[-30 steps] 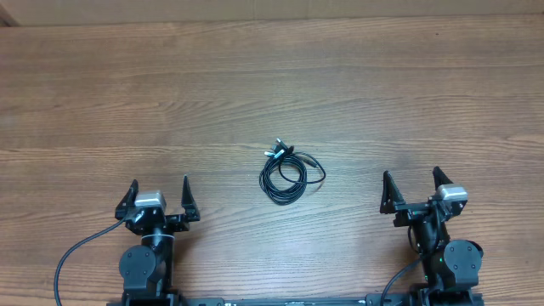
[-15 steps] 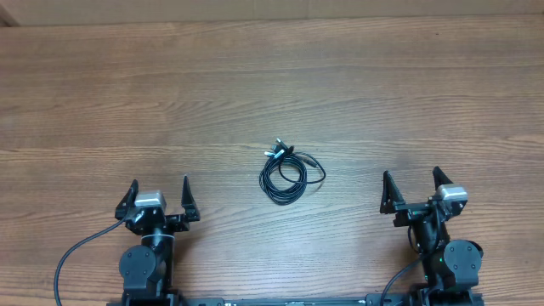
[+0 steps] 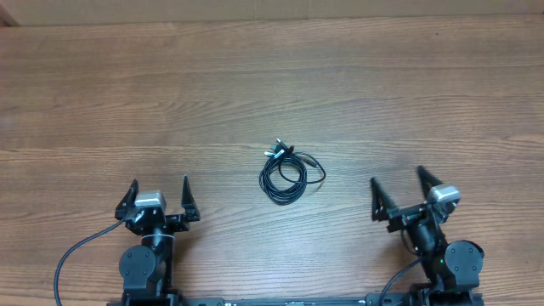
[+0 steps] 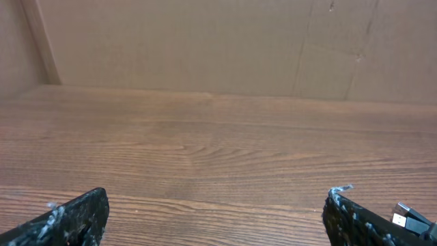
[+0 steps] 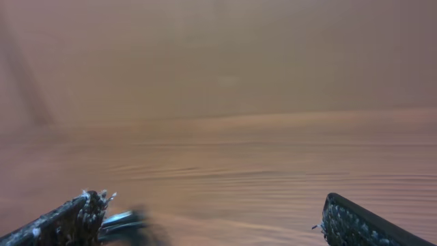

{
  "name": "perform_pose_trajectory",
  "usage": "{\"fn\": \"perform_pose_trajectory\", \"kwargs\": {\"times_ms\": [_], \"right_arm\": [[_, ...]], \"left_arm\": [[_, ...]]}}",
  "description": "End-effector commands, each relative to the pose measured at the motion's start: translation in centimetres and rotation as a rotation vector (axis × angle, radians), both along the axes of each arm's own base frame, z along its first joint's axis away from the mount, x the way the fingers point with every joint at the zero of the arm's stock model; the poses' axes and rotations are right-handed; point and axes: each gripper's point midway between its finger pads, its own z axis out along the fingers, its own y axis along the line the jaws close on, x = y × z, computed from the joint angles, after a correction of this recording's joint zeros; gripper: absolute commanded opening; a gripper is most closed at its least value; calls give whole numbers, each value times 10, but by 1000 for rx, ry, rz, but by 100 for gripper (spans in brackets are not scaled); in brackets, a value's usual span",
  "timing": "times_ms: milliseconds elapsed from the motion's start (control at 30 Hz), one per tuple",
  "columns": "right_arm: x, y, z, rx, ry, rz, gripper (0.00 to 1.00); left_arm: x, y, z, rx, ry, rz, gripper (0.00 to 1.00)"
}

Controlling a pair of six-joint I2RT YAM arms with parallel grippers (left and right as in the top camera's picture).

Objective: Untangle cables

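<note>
Near the middle of the wooden table (image 3: 272,76), the cables (image 3: 283,176) lie as one small, loosely wound black coil. A cluster of silvery plug ends (image 3: 277,153) sits at the coil's far edge, and one strand bows out on its right side. Nothing touches the coil. The left gripper (image 3: 160,180) sits well apart from it, nearer the robot and off to the coil's left, jaws spread wide with only bare wood between them. The right gripper (image 3: 396,174) sits on the coil's other side, also nearer the robot and well clear, jaws likewise released and empty, the whole hand turned a little toward the coil. From the left wrist, one dark finger (image 4: 75,215) shows at each lower corner, and a silvery plug tip (image 4: 408,217) peeks past the right one at the frame's edge. A tan board (image 4: 205,41) stands beyond the far side of the table. The right wrist view is blurred. Something pale and dark shows beside its left finger (image 5: 68,220), too smeared to name.
</note>
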Motion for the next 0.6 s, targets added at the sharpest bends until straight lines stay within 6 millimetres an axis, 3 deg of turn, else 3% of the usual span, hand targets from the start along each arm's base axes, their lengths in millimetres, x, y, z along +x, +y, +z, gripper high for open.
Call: {"fn": "perform_pose_trajectory", "kwargs": {"times_ms": [0, 100, 200, 267, 400, 467, 567], "right_arm": [[-30, 52, -1, 185, 98, 351, 100], [-48, 70, 14, 351, 165, 502, 100], [-57, 74, 39, 442, 135, 568, 100], [-68, 77, 64, 401, 3, 624, 100], [-103, 68, 140, 346, -367, 653, 100], [-117, 61, 171, 343, -480, 626, 100], [-134, 59, 208, 250, -579, 587, 100]], "left_arm": [[0, 1, 0, 22, -5, 1, 100], [0, 1, 0, 22, -5, 1, 99], [0, -4, 1, -5, -9, -27, 100], [0, -19, 1, -87, -9, -109, 99], [-2, -41, 4, -399, 1, -212, 100], [-2, -43, 16, -508, -36, -228, 100], [-11, -60, 63, -500, -183, -372, 100]]}}
